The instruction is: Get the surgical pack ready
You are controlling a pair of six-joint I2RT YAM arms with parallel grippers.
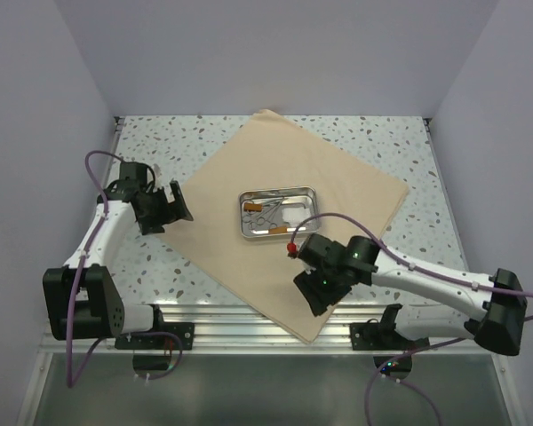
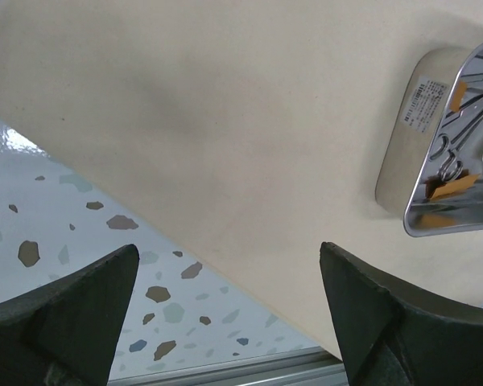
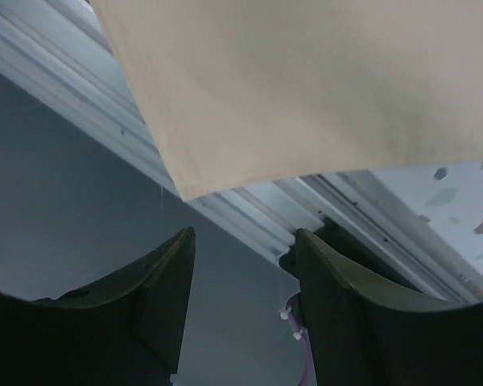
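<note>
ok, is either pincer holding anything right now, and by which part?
Nothing held: left pincer open above the edge of the tan cloth; right pincer open near its front corner, both empty.

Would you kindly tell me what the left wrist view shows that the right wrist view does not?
Only the left wrist view: the steel tray holding instruments on the tan cloth. Only the right wrist view: the cloth's corner lying over the metal rail. Both: the cloth, speckled tabletop, and that arm's own open fingers.
</note>
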